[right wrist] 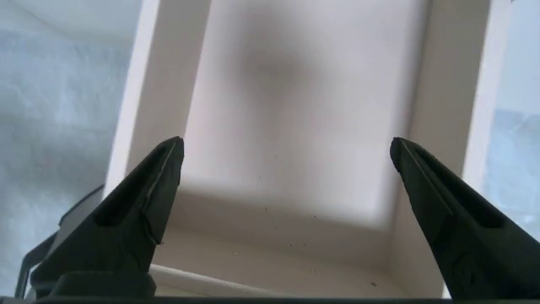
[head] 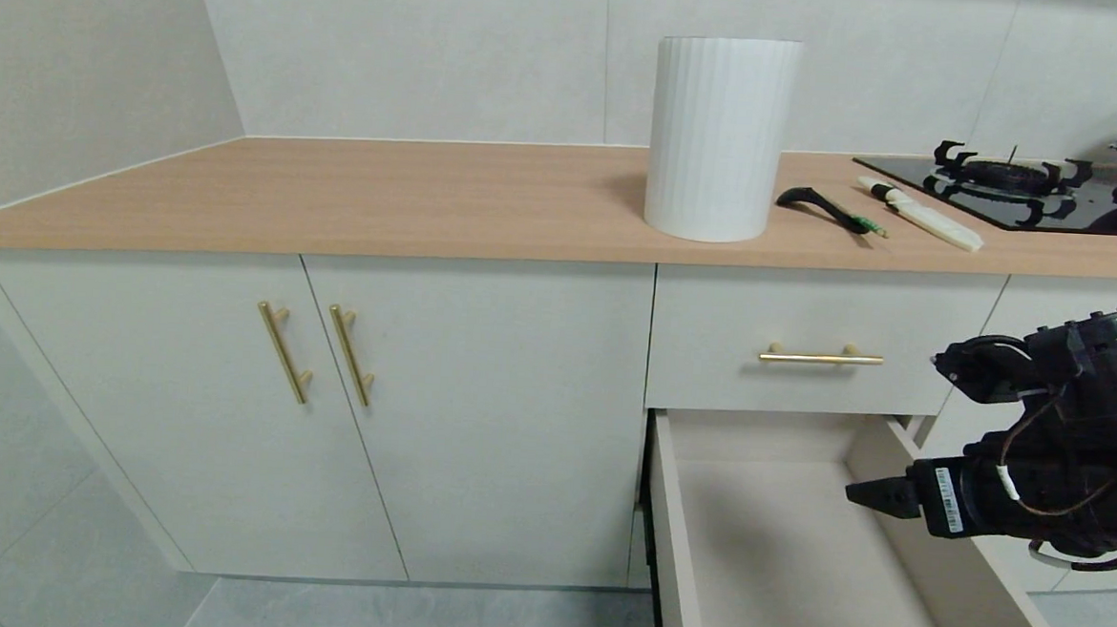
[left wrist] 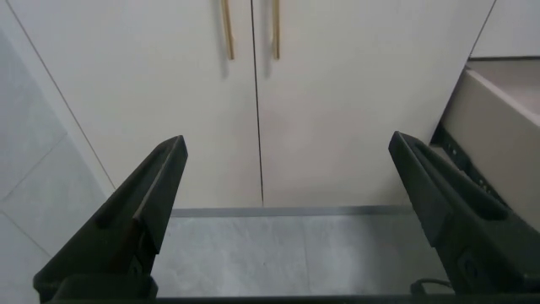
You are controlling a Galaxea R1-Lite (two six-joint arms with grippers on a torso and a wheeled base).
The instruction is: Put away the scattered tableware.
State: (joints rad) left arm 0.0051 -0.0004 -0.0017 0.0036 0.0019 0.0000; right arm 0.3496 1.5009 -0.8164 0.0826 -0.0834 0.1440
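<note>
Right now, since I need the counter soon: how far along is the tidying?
Done: the lower drawer is pulled open, nothing in it yet. In hand: nothing; the right gripper hangs open over the drawer. To do: the black utensil and the white utensil lie on the counter.

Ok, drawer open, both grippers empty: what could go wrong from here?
1. The right gripper hangs open over the drawer, below the counter. Rising from there, it might clip the counter's edge or the upper drawer's handle.
2. The black utensil and white utensil lie flat between the tall container and the hob. A reach could knock the container, and a thin, flat handle may slip out of a grip.
</note>
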